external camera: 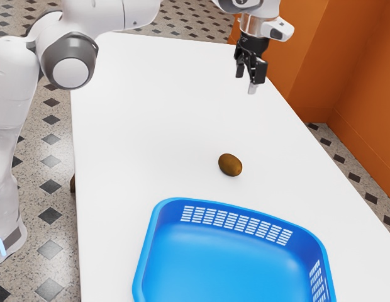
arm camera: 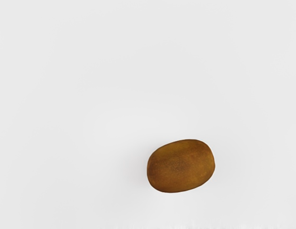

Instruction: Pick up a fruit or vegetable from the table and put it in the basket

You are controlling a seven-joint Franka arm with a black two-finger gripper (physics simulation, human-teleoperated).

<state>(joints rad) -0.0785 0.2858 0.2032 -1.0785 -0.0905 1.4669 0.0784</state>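
Table (external camera: 138, 126) spreads below jaws; basket (external camera: 220, 264) lies beyond kiwi from them. Gripper (external camera: 250, 69) empty, jaws apart. Kiwi (external camera: 230, 165) sits well below jaws — best centre over it, descend vertically, squeeze gently across its shorter width.

We see a smooth white counter (external camera: 144, 119) with an even, matt surface. The blue basket (external camera: 229, 216) looks like moulded plastic, smooth with a soft satin sheen, its sides cut through with slots. The brown fruit (arm camera: 181, 167) has a mostly smooth, softly mottled skin, with a low, dull sheen. Our arm (external camera: 12, 82) wears smooth white casing like hard plastic, with a grey, slightly glossy joint ring (external camera: 50, 60); our pincer (external camera: 251, 80) looks dark and matt. The floor (external camera: 31, 148) resembles speckled stone tile; the orange panels (external camera: 311, 63) look smooth.
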